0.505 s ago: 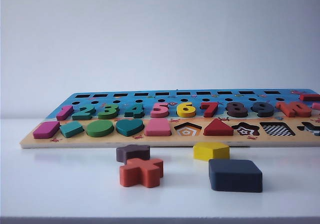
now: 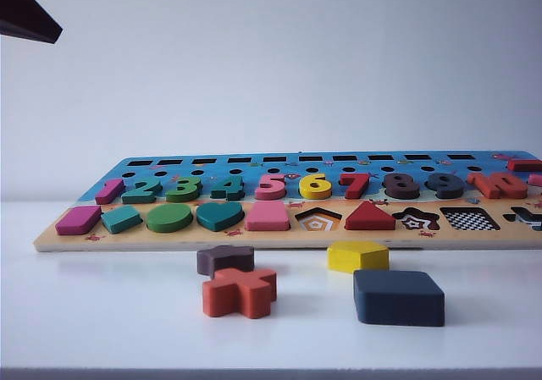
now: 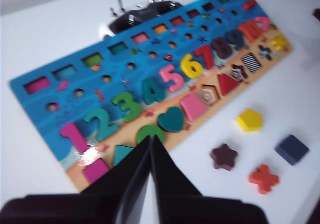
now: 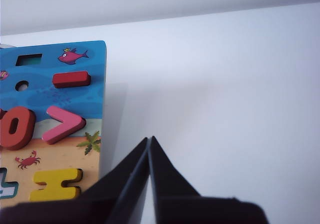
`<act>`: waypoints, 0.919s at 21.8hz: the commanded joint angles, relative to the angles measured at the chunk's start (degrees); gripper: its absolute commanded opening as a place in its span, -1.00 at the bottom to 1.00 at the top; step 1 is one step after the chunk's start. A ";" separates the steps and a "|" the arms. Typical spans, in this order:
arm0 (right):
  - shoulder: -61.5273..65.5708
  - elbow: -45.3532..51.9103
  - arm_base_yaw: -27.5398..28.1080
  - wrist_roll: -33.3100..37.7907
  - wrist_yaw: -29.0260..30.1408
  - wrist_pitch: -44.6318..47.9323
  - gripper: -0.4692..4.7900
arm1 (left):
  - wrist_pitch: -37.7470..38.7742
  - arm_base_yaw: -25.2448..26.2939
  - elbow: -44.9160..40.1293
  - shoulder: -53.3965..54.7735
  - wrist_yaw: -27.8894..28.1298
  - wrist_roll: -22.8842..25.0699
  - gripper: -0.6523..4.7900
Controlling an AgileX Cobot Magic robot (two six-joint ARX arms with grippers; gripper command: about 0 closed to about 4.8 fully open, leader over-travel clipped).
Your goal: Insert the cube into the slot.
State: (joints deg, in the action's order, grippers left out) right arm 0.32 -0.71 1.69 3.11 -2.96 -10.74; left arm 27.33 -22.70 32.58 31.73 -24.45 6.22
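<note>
cube (image 2: 398, 297) flat on worktop (image 2: 102, 312), a side toward board (image 2: 254, 238) | left gripper (image 3: 151, 140) above board, fingers closed, empty | right gripper (image 4: 149, 140) beside board's end, fingers closed, empty

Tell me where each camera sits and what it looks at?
Exterior view: low at the table's edge, facing the cube and puzzle board; one dark arm tip top left.
Left wrist view: high above the board; shut left gripper.
Right wrist view: beside the board's end; shut right gripper.
Shared: board.
</note>
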 commanded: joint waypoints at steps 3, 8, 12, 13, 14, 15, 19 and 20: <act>-0.15 0.28 0.00 -0.15 -0.04 -0.09 -0.84 | 4.79 -1.99 2.12 2.64 -12.26 1.01 -0.72; -0.15 0.28 0.00 -0.13 -0.04 -0.72 -0.84 | 11.41 -2.64 4.85 5.75 -17.88 4.17 -0.72; -0.15 0.28 0.00 -0.13 -0.04 -0.90 -0.83 | 14.71 -3.23 7.43 7.61 -21.79 5.92 -0.72; -0.15 0.28 0.00 -0.13 -0.04 -0.90 -0.83 | 14.78 -3.28 8.44 8.09 -23.69 5.99 -0.72; -0.15 0.28 0.00 -0.13 -0.04 -0.90 -0.83 | 14.75 -3.30 8.96 8.52 -24.61 6.01 -0.72; -0.15 0.28 0.00 -0.07 -0.02 -0.92 -0.83 | 14.60 -3.28 9.77 9.18 -25.31 6.01 -0.72; -0.15 0.11 0.00 9.42 10.05 -0.11 -0.83 | 14.53 -3.13 10.25 10.56 -24.37 6.45 -0.72; -0.15 -0.15 0.00 12.17 17.77 2.03 -0.79 | 14.53 -3.13 10.25 10.71 -24.17 6.45 -0.72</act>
State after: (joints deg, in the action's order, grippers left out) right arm 0.30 -0.71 1.72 12.19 8.08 -10.26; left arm 41.98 -25.91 42.52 42.24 -48.03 12.23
